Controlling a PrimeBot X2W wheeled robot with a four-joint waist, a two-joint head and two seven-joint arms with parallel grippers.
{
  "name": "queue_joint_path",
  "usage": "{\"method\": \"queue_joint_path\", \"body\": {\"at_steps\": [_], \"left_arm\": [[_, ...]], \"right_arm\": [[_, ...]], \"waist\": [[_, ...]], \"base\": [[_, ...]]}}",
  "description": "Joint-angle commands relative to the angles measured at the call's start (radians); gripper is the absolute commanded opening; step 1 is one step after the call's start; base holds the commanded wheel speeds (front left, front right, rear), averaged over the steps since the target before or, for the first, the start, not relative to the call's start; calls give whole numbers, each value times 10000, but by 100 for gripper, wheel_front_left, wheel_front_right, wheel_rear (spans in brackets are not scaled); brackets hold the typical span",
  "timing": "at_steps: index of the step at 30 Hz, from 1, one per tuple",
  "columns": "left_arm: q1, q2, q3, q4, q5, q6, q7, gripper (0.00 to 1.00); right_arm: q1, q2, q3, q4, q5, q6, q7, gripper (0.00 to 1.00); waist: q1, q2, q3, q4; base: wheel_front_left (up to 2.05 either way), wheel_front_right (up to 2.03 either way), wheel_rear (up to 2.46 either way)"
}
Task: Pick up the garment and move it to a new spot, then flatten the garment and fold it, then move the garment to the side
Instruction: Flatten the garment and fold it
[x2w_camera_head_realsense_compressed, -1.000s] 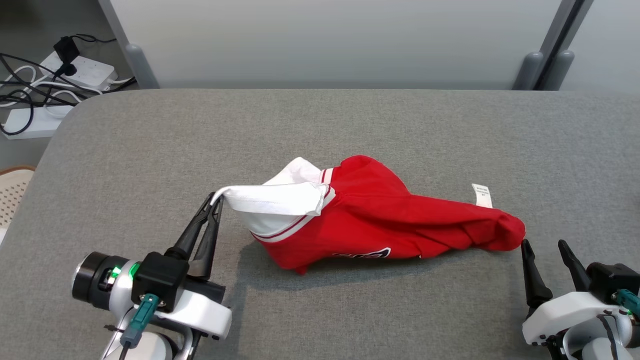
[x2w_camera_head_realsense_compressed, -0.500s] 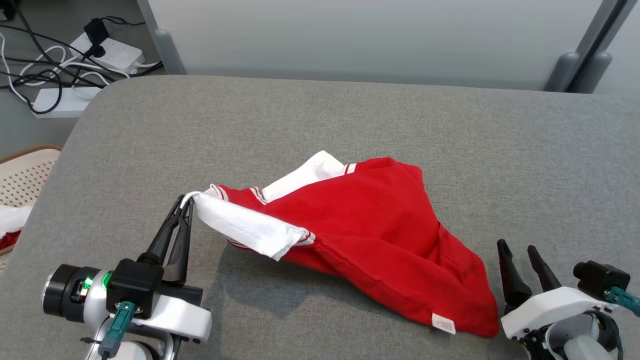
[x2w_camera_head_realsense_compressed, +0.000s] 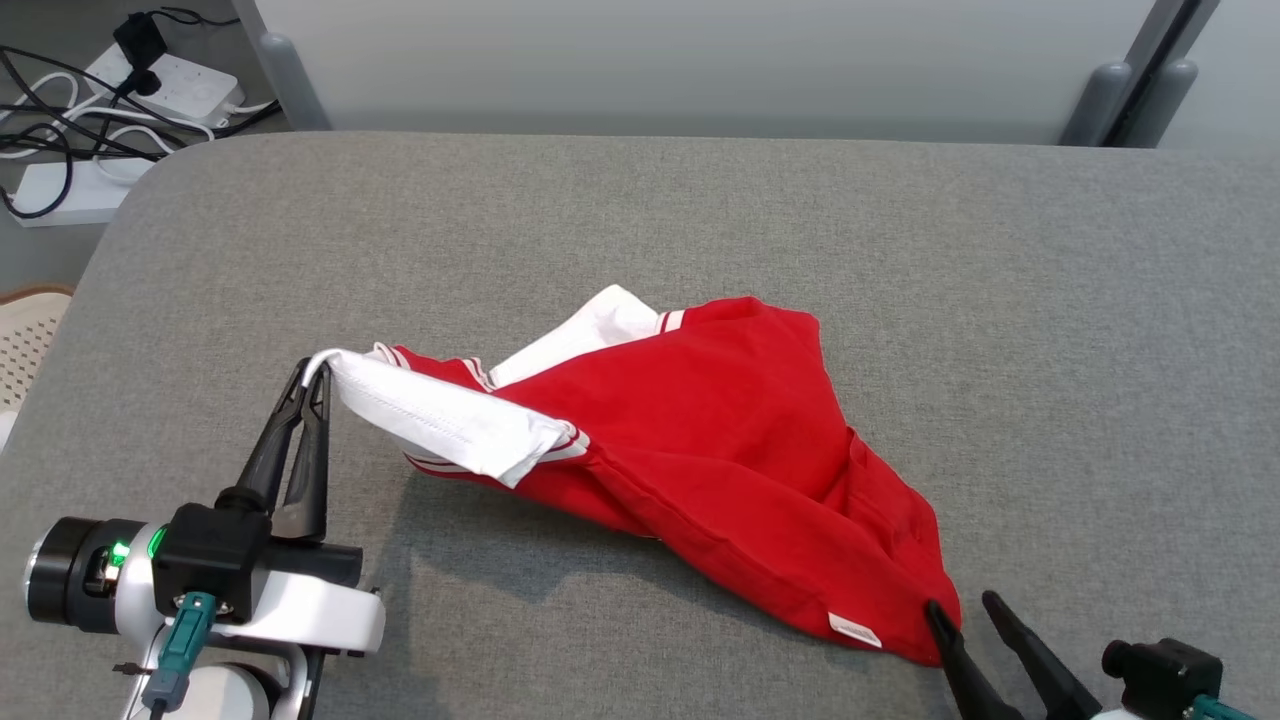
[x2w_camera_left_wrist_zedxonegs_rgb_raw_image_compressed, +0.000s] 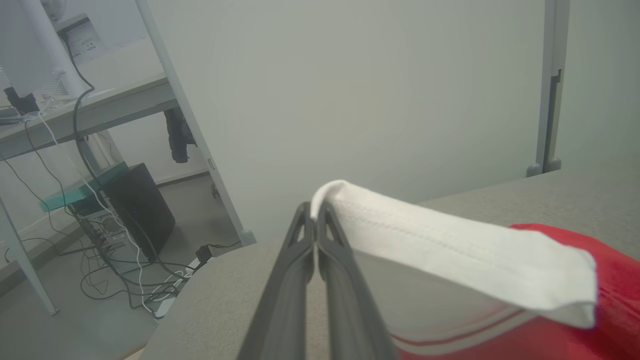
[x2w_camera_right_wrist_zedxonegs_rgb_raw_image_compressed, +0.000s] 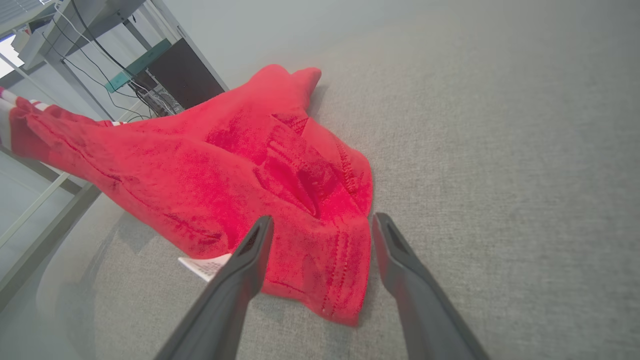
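The garment (x2w_camera_head_realsense_compressed: 720, 450) is a red shirt with white, red-striped sleeves, spread loosely over the middle of the grey table (x2w_camera_head_realsense_compressed: 640, 220). My left gripper (x2w_camera_head_realsense_compressed: 312, 368) is shut on the hem of one white sleeve (x2w_camera_head_realsense_compressed: 440, 425) and holds it raised above the table; the left wrist view shows that sleeve (x2w_camera_left_wrist_zedxonegs_rgb_raw_image_compressed: 450, 250) pinched at my fingertips (x2w_camera_left_wrist_zedxonegs_rgb_raw_image_compressed: 315, 207). My right gripper (x2w_camera_head_realsense_compressed: 965, 605) stands open at the lower right, its fingers just at the garment's near red corner. In the right wrist view the red cloth (x2w_camera_right_wrist_zedxonegs_rgb_raw_image_compressed: 260, 165) lies between and ahead of the open fingers (x2w_camera_right_wrist_zedxonegs_rgb_raw_image_compressed: 320, 222).
A white care label (x2w_camera_head_realsense_compressed: 855, 630) sticks out at the garment's near edge. Power strips and cables (x2w_camera_head_realsense_compressed: 100, 90) lie on the floor past the table's far left corner. A pale perforated basket (x2w_camera_head_realsense_compressed: 25, 340) stands left of the table. A grey partition (x2w_camera_head_realsense_compressed: 700, 60) runs behind the table.
The garment has gone from a bunched roll to a spread-out sheet, its tail swung toward the near right. My left gripper has drawn the sleeve leftward. The head camera has also shifted.
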Motion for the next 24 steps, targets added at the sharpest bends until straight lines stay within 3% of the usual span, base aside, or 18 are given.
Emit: {"method": "queue_joint_path", "body": {"at_steps": [1,8,24], "left_arm": [[-172,394,581,-235,-52,142,-84,0],[-217,449,624,-360,-54,164,-98,0],[-348,319,413,-406,-47,101,-39,0]], "right_arm": [[109,-359,402,-294,92,42,-135,100],[32,-577,1216,210,197,42,-136,100],[-476,-343,1527,1640,284,42,-137,100]], "waist": [[0,0,44,-86],[0,0,161,-146],[0,0,55,292]], "base": [[0,0,0],[0,0,0],[0,0,0]]}}
